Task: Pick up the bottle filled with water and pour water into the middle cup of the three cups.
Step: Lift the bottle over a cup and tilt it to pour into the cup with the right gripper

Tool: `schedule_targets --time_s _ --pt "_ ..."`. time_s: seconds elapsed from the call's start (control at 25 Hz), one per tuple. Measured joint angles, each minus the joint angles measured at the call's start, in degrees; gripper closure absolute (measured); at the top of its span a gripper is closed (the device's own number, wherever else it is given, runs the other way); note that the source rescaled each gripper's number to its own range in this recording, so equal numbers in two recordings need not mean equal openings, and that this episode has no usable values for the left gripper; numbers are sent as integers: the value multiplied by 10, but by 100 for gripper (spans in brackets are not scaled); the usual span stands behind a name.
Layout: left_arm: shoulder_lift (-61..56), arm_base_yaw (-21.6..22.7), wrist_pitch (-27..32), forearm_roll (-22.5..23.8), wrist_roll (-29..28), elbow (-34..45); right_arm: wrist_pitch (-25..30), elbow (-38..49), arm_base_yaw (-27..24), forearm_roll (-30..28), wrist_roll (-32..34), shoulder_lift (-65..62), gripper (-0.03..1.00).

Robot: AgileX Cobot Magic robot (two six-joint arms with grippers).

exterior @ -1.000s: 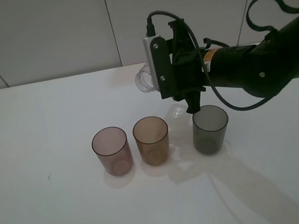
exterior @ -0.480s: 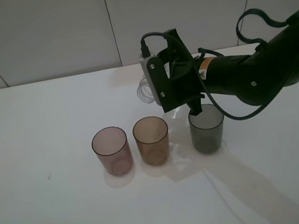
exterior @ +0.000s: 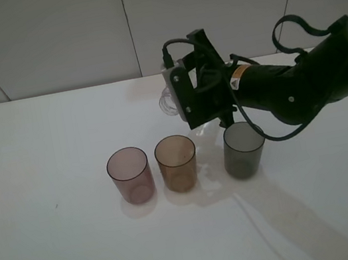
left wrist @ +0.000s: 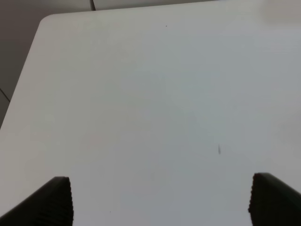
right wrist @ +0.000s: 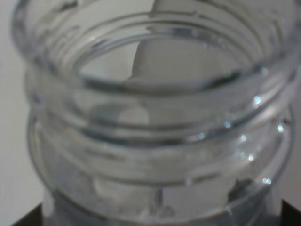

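Observation:
My right gripper (exterior: 211,100) is shut on the clear bottle (exterior: 169,100), which lies tipped on its side above the table, open neck pointing left. It hangs behind the gap between the amber middle cup (exterior: 177,163) and the dark grey cup (exterior: 244,150). The pinkish-mauve cup (exterior: 129,175) stands at the left of the row of three cups. In the right wrist view the bottle's threaded neck (right wrist: 155,108) fills the picture, with dark fingers (right wrist: 28,220) at the corners. My left gripper (left wrist: 160,193) is open over bare table, away from the cups.
The white table (exterior: 62,257) runs wide to the left and in front of the cups. Its far corner and edge (left wrist: 44,21) show in the left wrist view. A pale wall stands behind the table.
The right wrist has rolled and dropped slightly, bringing the bottle's neck a little lower and to the left. The cups stay in place.

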Motion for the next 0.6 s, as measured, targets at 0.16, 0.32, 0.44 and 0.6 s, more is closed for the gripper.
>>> schedule_targets --time_s 0.16,0.32,0.44,0.6 --pt "0 0 0 0 0 0 -4 0 7 1 -1 0 97" --pt "0 0 0 0 0 0 -5 0 18 1 -1 0 97" --pt "0 0 0 0 0 0 -6 0 19 -2 -1 0 97" --pt "0 0 0 0 0 0 -14 0 19 -15 -2 0 97"
